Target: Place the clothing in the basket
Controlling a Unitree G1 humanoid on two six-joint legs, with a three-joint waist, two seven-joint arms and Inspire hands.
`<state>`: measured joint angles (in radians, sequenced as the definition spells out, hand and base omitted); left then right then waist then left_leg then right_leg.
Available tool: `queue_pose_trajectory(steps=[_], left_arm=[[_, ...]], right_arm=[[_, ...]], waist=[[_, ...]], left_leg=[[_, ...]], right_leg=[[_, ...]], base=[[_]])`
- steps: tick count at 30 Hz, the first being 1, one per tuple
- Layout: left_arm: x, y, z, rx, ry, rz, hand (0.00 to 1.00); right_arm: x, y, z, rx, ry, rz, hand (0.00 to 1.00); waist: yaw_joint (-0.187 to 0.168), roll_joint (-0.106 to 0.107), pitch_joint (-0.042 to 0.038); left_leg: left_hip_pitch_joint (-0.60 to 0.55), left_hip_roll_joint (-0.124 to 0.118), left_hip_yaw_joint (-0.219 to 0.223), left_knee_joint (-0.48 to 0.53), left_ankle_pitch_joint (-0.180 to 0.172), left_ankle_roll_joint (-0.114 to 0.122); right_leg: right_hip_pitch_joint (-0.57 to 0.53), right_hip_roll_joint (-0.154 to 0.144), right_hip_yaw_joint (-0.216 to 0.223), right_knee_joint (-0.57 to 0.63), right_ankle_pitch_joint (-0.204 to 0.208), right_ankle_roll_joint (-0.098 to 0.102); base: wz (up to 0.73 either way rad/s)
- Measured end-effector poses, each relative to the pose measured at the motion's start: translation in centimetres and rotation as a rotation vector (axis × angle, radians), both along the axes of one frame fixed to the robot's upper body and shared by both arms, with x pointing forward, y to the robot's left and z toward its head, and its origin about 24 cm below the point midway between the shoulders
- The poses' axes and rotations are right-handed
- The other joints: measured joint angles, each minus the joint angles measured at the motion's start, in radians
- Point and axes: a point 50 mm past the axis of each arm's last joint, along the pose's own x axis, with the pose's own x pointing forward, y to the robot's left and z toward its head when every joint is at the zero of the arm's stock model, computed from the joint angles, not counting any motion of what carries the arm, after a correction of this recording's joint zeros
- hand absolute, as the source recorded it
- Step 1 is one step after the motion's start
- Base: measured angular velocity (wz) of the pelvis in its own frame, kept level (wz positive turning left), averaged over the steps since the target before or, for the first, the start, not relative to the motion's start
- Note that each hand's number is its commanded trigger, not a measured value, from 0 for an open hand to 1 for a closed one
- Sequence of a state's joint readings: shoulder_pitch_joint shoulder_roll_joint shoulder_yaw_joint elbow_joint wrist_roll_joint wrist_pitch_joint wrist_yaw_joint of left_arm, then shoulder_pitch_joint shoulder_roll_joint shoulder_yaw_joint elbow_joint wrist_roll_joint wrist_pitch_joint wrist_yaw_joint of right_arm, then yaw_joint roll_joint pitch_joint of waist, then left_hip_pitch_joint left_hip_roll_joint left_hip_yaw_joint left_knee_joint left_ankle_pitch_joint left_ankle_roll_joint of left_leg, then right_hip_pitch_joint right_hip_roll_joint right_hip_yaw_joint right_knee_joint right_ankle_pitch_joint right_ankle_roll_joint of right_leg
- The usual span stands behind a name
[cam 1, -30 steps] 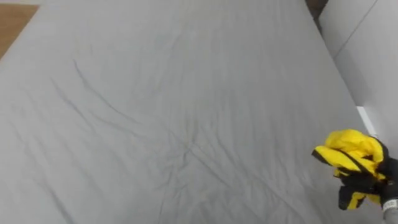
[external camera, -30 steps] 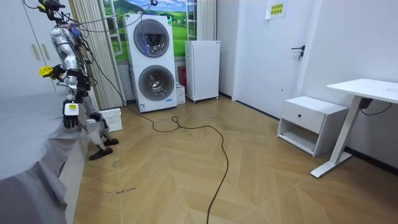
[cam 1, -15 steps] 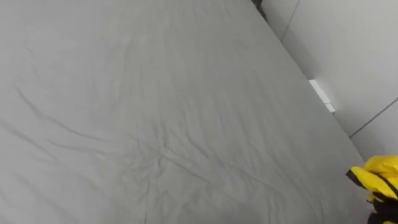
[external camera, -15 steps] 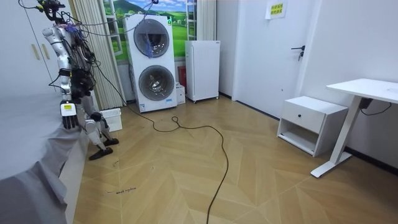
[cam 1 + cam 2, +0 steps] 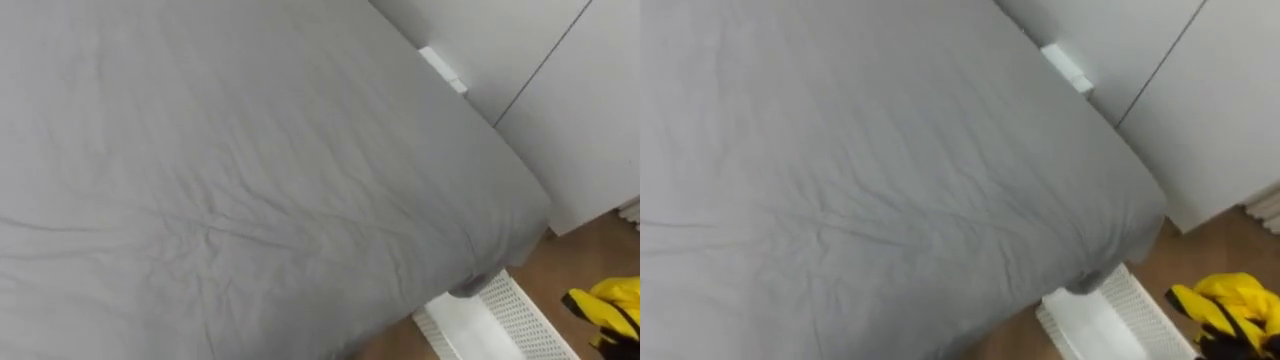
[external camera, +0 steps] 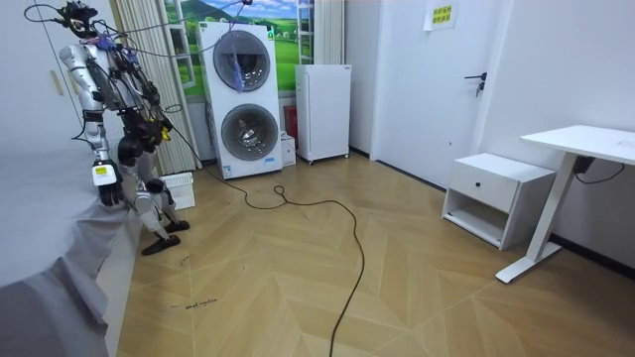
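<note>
The yellow cloth (image 5: 1232, 292) is down in the near right corner, bunched up in the robot's right hand (image 5: 612, 332). The dark fingers are curled round it, pinching the fabric. It hangs over the wood floor (image 5: 585, 250), not in the white basket (image 5: 500, 318), which sits just to its left on the floor, tucked against the corner of the bed (image 5: 250, 170). The grey sheet is wrinkled, and white cupboard doors (image 5: 570, 110) stand right behind the bed. In the room view the robot stands at the bed's end with its left hand (image 6: 107, 190) hanging low by the sheet; it's too small there to tell its grip. A stacked washer and dryer (image 6: 241, 99) is a bit further right.
</note>
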<state>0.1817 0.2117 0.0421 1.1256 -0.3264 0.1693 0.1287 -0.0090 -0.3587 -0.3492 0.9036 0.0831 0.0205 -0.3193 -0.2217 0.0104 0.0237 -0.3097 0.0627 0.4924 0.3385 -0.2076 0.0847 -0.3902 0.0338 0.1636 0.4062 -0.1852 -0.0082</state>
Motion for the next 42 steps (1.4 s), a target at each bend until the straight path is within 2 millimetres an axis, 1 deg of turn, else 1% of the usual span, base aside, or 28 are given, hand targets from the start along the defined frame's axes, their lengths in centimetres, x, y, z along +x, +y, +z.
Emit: queue_pose_trajectory(steps=[2, 3, 4, 5, 6, 7, 9, 10, 11, 12, 13, 14, 16, 19, 21, 22, 23, 26, 33, 35, 42], left_arm=[[1.8, -0.4, 0.0, -0.005, -0.035, -0.006, 0.0], [2.3, -0.5, 0.0, -0.006, -0.044, -0.006, 0.0], [2.9, -0.6, 0.0, -0.009, -0.063, -0.004, 0.0], [3.3, -0.7, 0.0, -0.014, -0.084, 0.001, 0.0], [3.4, -0.8, 0.0, -0.018, -0.095, 0.008, 0.0], [3.8, -1.0, 0.0, -0.026, -0.113, 0.021, 0.0], [4.1, -1.1, 0.0, -0.03, -0.124, 0.03, 0.0], [4.2, -1.1, 0.0, -0.031, -0.131, 0.031, 0.0], [4.5, -1.2, 0.1, -0.03, -0.142, 0.012, 0.0], [4.7, -1.3, 0.1, -0.032, -0.148, 0.004, 0.0], [5.2, -1.5, 0.1, -0.035, -0.159, -0.013, 0.0], [5.3, -1.6, 0.1, -0.037, -0.159, -0.031, 0.0], [5.9, -1.7, 0.2, -0.04, -0.177, -0.047, 0.0], [6.3, -1.8, 0.2, -0.038, -0.194, -0.06, 0.0], [6.5, -1.8, 0.3, -0.036, -0.2, -0.061, 0.0], [6.5, -1.8, 0.3, -0.035, -0.202, -0.061, 0.0], [6.6, -1.8, 0.3, -0.035, -0.205, -0.061, 0.0], [6.9, -1.8, 0.4, -0.037, -0.22, -0.047, 0.0], [6.9, -1.8, 0.4, -0.036, -0.219, -0.051, 0.0], [6.9, -1.7, 0.4, -0.033, -0.217, -0.061, 0.0], [6.7, -1.7, 0.4, -0.036, -0.218, -0.052, 0.0]], right_arm=[[1.7, 0.4, 0.3, 0.014, -0.036, -0.009, 1.0], [1.8, 0.5, 0.2, 0.025, -0.044, -0.021, 1.0], [2.3, 0.6, 0.3, 0.041, -0.065, -0.038, 1.0], [3.0, 0.6, 0.6, 0.045, -0.096, -0.048, 1.0], [3.0, 0.6, 0.6, 0.044, -0.104, -0.057, 1.0], [3.2, 0.5, 0.8, 0.037, -0.123, -0.071, 1.0], [3.3, 0.5, 0.8, 0.042, -0.14, -0.102, 1.0], [3.6, 0.5, 0.9, 0.045, -0.147, -0.114, 1.0], [3.6, 0.3, 1.0, 0.044, -0.151, -0.122, 1.0], [3.5, 0.1, 1.1, 0.041, -0.152, -0.126, 1.0], [3.5, -0.3, 1.3, 0.03, -0.149, -0.137, 1.0], [3.4, -0.7, 1.4, 0.028, -0.147, -0.155, 1.0], [3.6, -1.3, 1.8, 0.03, -0.159, -0.184, 1.0], [3.9, -2.3, 2.6, 0.031, -0.181, -0.229, 1.0], [4.0, -2.6, 2.8, 0.026, -0.19, -0.238, 1.0], [4.2, -2.7, 3.0, 0.026, -0.2, -0.241, 0.33], [4.4, -2.8, 3.2, 0.025, -0.204, -0.242, 0.0], [4.3, -2.8, 3.2, 0.018, -0.198, -0.233, 0.0], [4.3, -2.9, 3.2, 0.019, -0.198, -0.232, 0.0], [4.3, -2.9, 3.3, 0.019, -0.199, -0.233, 0.0], [4.4, -3.0, 3.4, -0.002, -0.195, -0.204, 0.0]], waist=[[0.01, 0.025, 0.0054], [0.013, 0.029, 0.0072], [0.018, 0.036, 0.0066], [0.029, 0.043, 0.0043], [0.034, 0.046, 0.0047], [0.036, 0.057, 0.0023], [0.04, 0.062, 0.0022], [0.043, 0.068, 0.0014], [0.048, 0.075, 0.0032], [0.052, 0.079, 0.0024], [0.06, 0.086, 0.0029], [0.068, 0.095, 0.0013], [0.076, 0.105, 0.001], [0.091, 0.107, 0.001], [0.092, 0.107, 0.001], [0.093, 0.107, 0.001], [0.094, 0.107, 0.0012], [0.094, 0.108, 0.0014], [0.096, 0.108, 0.0015], [0.096, 0.108, 0.0015], [0.096, 0.107, 0.002]], left_leg=[[-0.086, 0.01, 0.003, 0.046, -0.004, 0.011], [-0.103, 0.011, 0.003, 0.051, -0.004, 0.013], [-0.129, 0.011, 0.008, 0.059, -0.002, 0.018], [-0.151, 0.012, 0.02, 0.062, 0.001, 0.022], [-0.161, 0.012, 0.023, 0.066, 0.002, 0.023], [-0.185, 0.014, 0.023, 0.075, 0.003, 0.025], [-0.204, 0.014, 0.029, 0.081, 0.004, 0.026], [-0.221, 0.016, 0.026, 0.088, 0.004, 0.026], [-0.24, 0.016, 0.026, 0.094, 0.005, 0.028], [-0.249, 0.014, 0.027, 0.095, 0.006, 0.03], [-0.269, 0.012, 0.027, 0.1, 0.008, 0.033], [-0.284, 0.012, 0.026, 0.102, 0.01, 0.036], [-0.301, 0.01, 0.026, 0.103, 0.013, 0.04], [-0.317, 0.009, 0.025, 0.103, 0.017, 0.041], [-0.319, 0.009, 0.022, 0.103, 0.02, 0.04], [-0.319, 0.009, 0.021, 0.103, 0.02, 0.04], [-0.321, 0.009, 0.019, 0.103, 0.02, 0.039], [-0.327, 0.009, 0.009, 0.103, 0.021, 0.039], [-0.328, 0.008, 0.005, 0.103, 0.023, 0.036], [-0.328, 0.008, -0.002, 0.103, 0.024, 0.034], [-0.328, 0.009, -0.003, 0.105, 0.025, 0.033]], right_leg=[[-0.089, 0.002, 0.002, 0.047, 0.0, 0.004], [-0.107, 0.003, 0.002, 0.057, 0.0, 0.005], [-0.141, 0.002, 0.006, 0.077, -0.002, 0.007], [-0.172, 0.003, 0.013, 0.089, -0.002, 0.007], [-0.187, 0.003, 0.015, 0.096, -0.002, 0.007], [-0.21, 0.003, 0.015, 0.105, -0.002, 0.007], [-0.236, 0.004, 0.02, 0.122, -0.002, 0.007], [-0.245, 0.004, 0.022, 0.128, -0.002, 0.007], [-0.265, 0.004, 0.023, 0.136, -0.002, 0.007], [-0.278, 0.004, 0.024, 0.14, -0.002, 0.007], [-0.298, 0.002, 0.024, 0.15, -0.002, 0.009], [-0.314, 0.0, 0.022, 0.153, -0.001, 0.009], [-0.333, -0.003, 0.019, 0.158, -0.001, 0.01], [-0.352, -0.012, 0.014, 0.168, -0.002, 0.01], [-0.352, -0.013, 0.009, 0.168, -0.002, 0.008], [-0.352, -0.013, 0.007, 0.168, -0.003, 0.008], [-0.352, -0.014, 0.005, 0.168, -0.003, 0.007], [-0.352, -0.015, -0.005, 0.166, -0.005, 0.005], [-0.351, -0.016, -0.009, 0.165, -0.009, 0.001], [-0.348, -0.017, -0.015, 0.165, -0.011, -0.002], [-0.347, -0.016, -0.016, 0.167, -0.013, -0.003]], base=[[0.0], [0.0], [0.0], [-0.08], [-0.09], [-0.04], [-0.02], [0.0], [0.0], [0.04], [0.06], [0.09], [0.07], [0.07], [0.08], [0.04], [0.06], [0.09], [0.01], [0.08], [0.01]])
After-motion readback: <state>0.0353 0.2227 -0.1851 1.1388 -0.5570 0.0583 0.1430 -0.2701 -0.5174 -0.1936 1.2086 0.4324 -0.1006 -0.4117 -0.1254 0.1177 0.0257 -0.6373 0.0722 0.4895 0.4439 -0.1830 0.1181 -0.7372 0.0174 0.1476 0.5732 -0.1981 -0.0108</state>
